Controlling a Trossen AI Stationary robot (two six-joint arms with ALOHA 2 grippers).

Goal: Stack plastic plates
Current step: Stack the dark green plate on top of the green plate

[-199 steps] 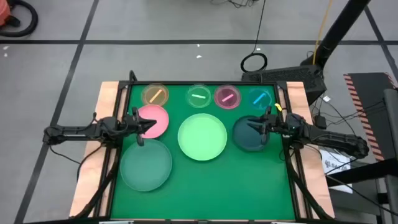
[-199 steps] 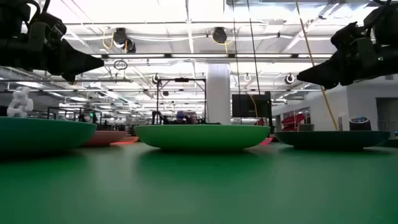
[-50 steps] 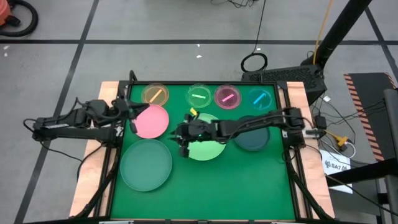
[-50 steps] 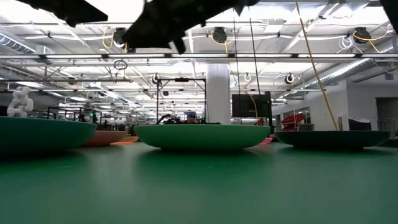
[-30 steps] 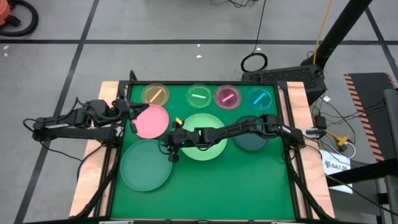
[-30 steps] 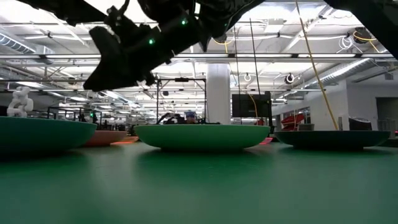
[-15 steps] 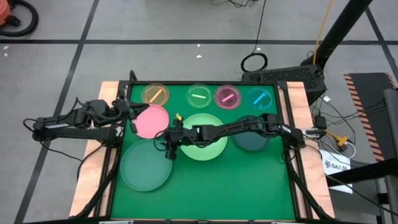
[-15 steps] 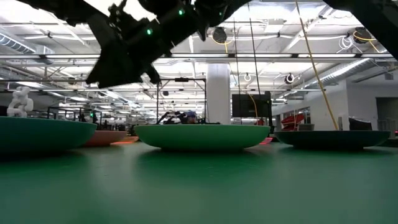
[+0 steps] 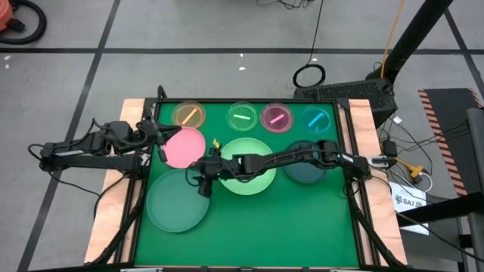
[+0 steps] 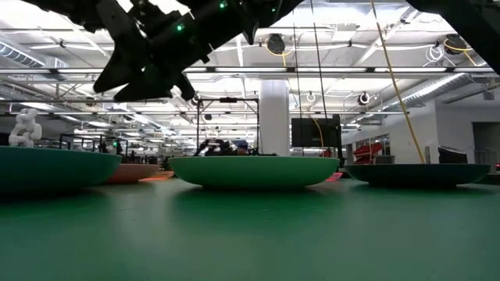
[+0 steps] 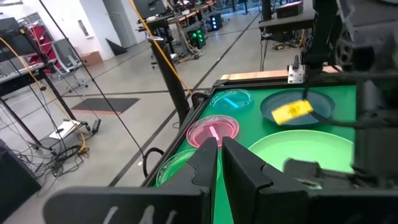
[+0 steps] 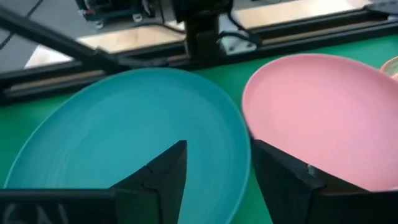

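Four large plates rest on the green mat: light green [image 9: 246, 166], teal, pink [image 9: 184, 147], and dark teal [image 9: 305, 165], which is partly under my right arm. Four small plates stand in the far row: amber [image 9: 188, 115], green [image 9: 242, 117], pink [image 9: 277, 118], blue [image 9: 317, 119]. My right gripper [image 9: 203, 181] is open and empty. It hovers above the gap between the light green and teal plates, its fingers over the teal plate's rim [image 12: 217, 155]. My left gripper [image 9: 162, 147] is shut and empty at the pink plate's left edge.
Wooden rails [image 9: 133, 113] and a black frame border the mat. My right arm [image 9: 287, 157] stretches across the light green plate from the table's right side. The near right part of the mat [image 9: 265, 227] lies bare.
My right gripper has moved far toward the table's left edge, from the dark teal plate toward the teal plate, and has risen slightly. It stays open. No plate has moved.
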